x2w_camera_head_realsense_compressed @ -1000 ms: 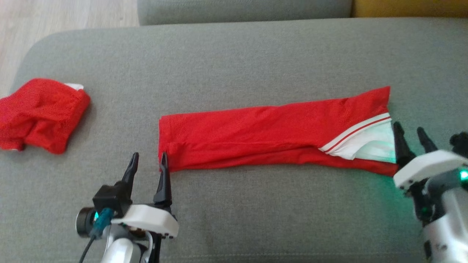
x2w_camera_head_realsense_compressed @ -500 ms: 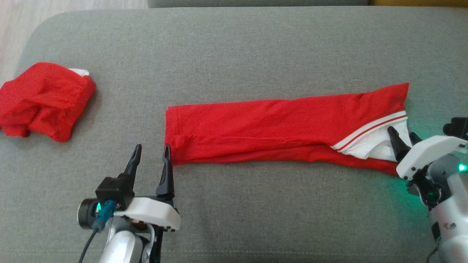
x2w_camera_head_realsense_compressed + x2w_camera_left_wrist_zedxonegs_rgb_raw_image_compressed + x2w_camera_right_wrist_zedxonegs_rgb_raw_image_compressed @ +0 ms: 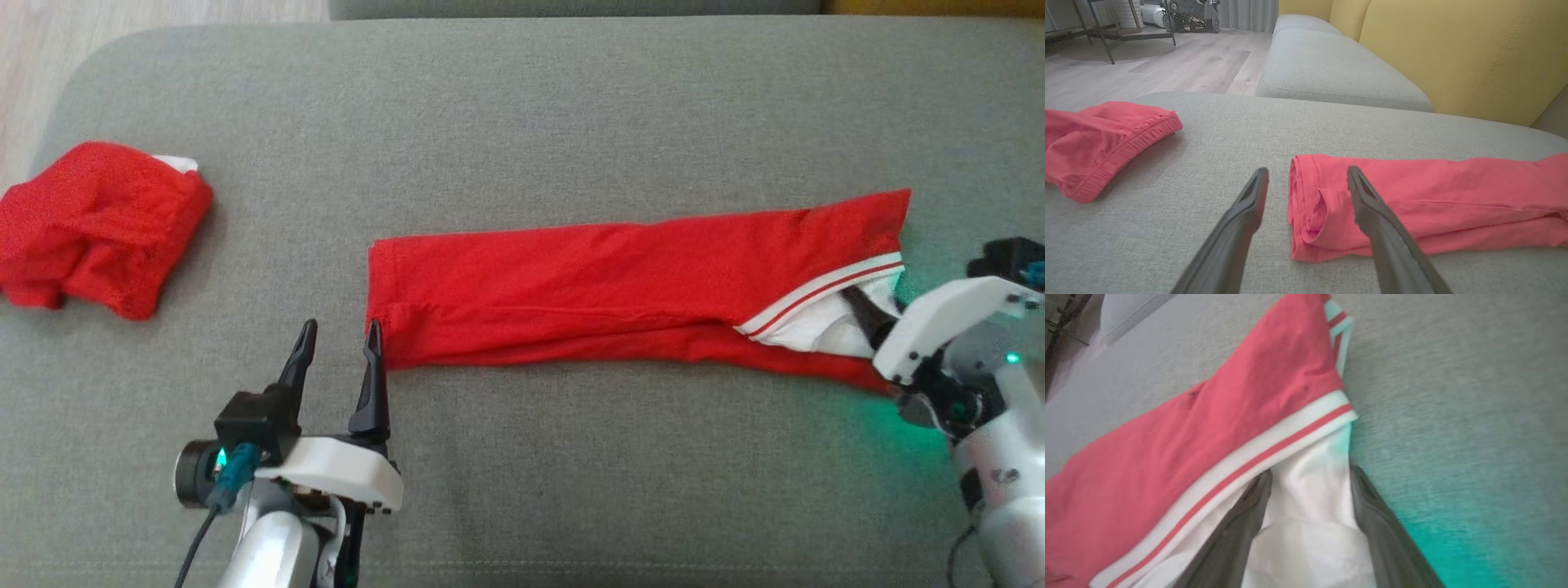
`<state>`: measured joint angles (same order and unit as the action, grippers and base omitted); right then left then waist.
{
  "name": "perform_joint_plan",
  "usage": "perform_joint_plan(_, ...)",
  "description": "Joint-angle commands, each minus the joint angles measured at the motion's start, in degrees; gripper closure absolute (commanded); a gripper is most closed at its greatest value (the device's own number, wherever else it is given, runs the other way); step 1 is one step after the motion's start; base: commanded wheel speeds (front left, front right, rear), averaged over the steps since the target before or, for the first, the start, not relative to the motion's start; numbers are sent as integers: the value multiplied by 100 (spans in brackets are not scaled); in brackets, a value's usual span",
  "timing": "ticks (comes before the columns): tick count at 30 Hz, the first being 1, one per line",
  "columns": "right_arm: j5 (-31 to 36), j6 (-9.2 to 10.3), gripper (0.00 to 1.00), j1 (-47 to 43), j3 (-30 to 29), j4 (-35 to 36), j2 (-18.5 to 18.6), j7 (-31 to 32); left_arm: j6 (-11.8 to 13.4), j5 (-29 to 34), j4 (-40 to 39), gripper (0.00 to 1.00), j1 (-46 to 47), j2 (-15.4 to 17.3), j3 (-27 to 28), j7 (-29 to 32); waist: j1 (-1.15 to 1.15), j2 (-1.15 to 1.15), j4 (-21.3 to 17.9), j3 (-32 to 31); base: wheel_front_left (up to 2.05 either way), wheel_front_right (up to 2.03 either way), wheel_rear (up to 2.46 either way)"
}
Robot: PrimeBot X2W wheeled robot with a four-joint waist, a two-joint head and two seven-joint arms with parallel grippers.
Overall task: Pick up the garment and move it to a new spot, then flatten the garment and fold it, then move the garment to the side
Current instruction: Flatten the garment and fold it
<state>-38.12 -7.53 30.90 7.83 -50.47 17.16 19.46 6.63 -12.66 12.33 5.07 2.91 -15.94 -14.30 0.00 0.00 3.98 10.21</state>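
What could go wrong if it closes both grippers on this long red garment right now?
The open right gripper straddles the white inner fabric, so closing may catch that layer alone and pull the fold apart. The open left gripper straddles just the near corner of the red garment at its other end. A shallow bite there could slip when lifted.

two red garments are lying here: a long folded garment (image 3: 620, 286) in the middle reaching right, and a crumpled garment (image 3: 98, 224) at the left. two grippers are showing, the left gripper (image 3: 340, 324) and the right gripper (image 3: 1308, 471). two grey cushions are showing, the near cushion (image 3: 571, 122) and the far cushion (image 3: 1331, 69).
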Motion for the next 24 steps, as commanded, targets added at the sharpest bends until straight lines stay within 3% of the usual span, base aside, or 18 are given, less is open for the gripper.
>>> perform_joint_plan(1, -246, 4, 94, -176, 339, 167, -140, 289, 33, 34, -164, 0, 263, -2, 216, -70, 0, 0, -34, -46, 0, 0, 0)
perform_joint_plan(2, -345, 4, 100, -224, 433, 276, -140, 358, 33, 39, -162, 0, 261, -2, 249, -70, 0, 0, -55, -74, 0, 0, 0)
perform_joint_plan(6, -469, 4, 100, -352, 586, 483, 81, 265, 15, 71, -174, 0, 273, -2, 351, -70, 0, 0, -124, -153, 0, 0, 0)
perform_joint_plan(12, -8, 4, 100, -183, 336, 0, 536, -473, -7, 64, -173, 0, 279, -3, 366, -70, 0, 0, -168, -243, 0, 0, 0)
perform_joint_plan(19, 1240, 4, 100, 295, 116, -934, 1150, -1303, 11, -2, -154, 0, 234, -3, 311, -70, 0, 0, -185, -297, 0, 0, 0)
perform_joint_plan(24, 1745, 4, 100, 604, 9, -1289, 1090, -1541, 21, -58, -137, 0, 223, -3, 335, -70, 0, 0, -216, -385, 0, 0, 0)
